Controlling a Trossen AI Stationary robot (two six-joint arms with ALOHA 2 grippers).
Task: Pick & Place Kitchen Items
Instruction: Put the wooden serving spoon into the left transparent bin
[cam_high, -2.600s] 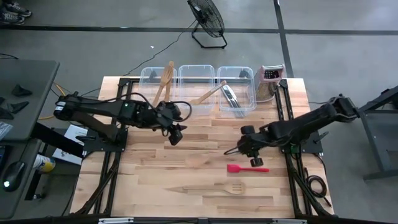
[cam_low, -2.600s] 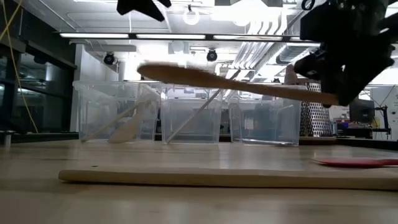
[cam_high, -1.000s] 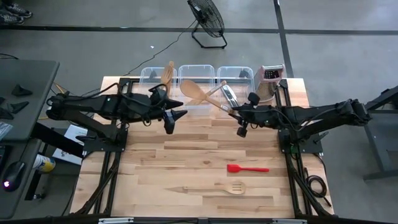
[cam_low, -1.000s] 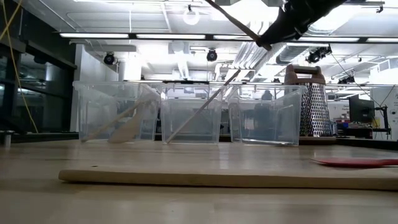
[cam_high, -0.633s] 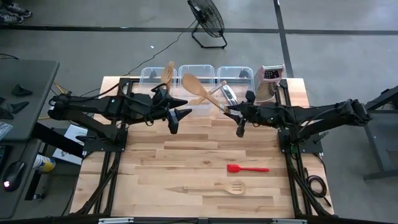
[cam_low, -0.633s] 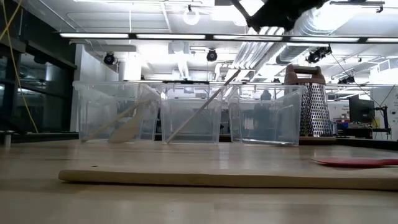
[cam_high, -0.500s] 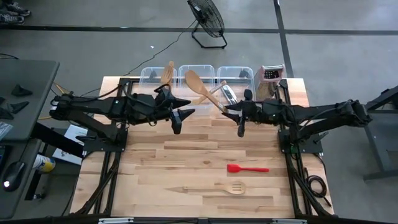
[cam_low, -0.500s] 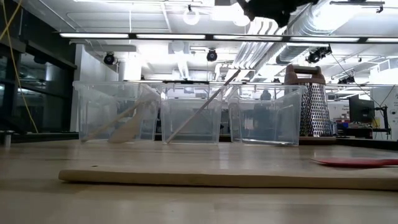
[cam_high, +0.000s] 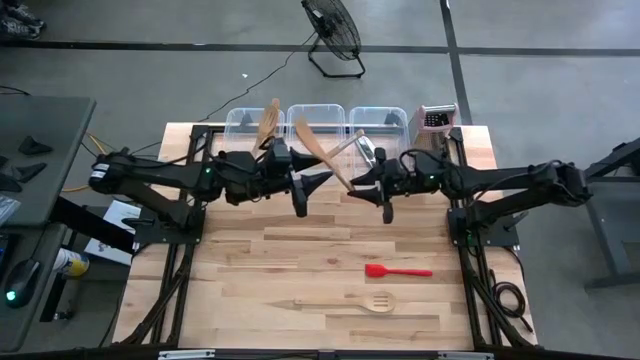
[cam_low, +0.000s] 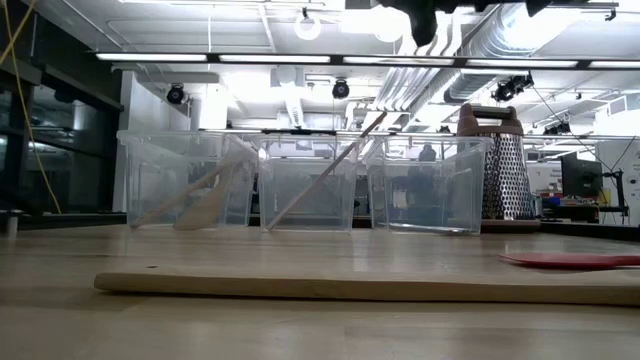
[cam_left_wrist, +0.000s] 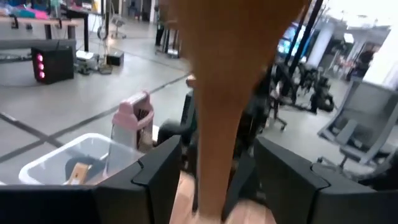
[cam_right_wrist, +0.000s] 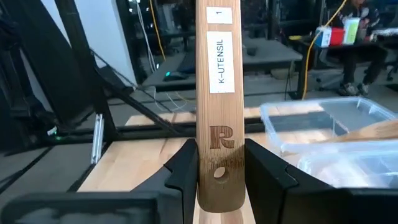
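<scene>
My right gripper (cam_high: 354, 186) is shut on a pale wooden spoon (cam_high: 322, 155), held high above the table in front of the middle clear tub (cam_high: 316, 112). The spoon bowl (cam_high: 303, 132) points toward the far left. My left gripper (cam_high: 313, 190) is open. In the left wrist view its fingers (cam_left_wrist: 155, 180) stand on either side of the spoon's handle (cam_left_wrist: 216, 143) with a gap on each side. A red spatula (cam_high: 397, 271) and a slotted wooden spatula (cam_high: 345, 302) lie flat on the table. My right gripper pinches the spoon's handle near its free end (cam_right_wrist: 219, 163) between its two fingers (cam_right_wrist: 181, 177), just by the "R" mark and the small hole. The fingers come level from the table's right side. The spoon is lifted clear and sticks out ahead of them toward the far left.
Three clear tubs stand in a row at the far edge. The left one (cam_high: 246, 122) holds wooden spoons, the middle one a wooden spoon (cam_high: 338, 151), the right one (cam_high: 380, 118) metal tongs. A metal box grater (cam_high: 433, 128) stands at the far right. Both arms meet mid-table.
My right gripper has carried the spoon toward the table's left, and the spoon has swung so that its bowl points more toward the far edge. My left gripper has gone toward the table's right until its fingers flank the spoon's handle.
</scene>
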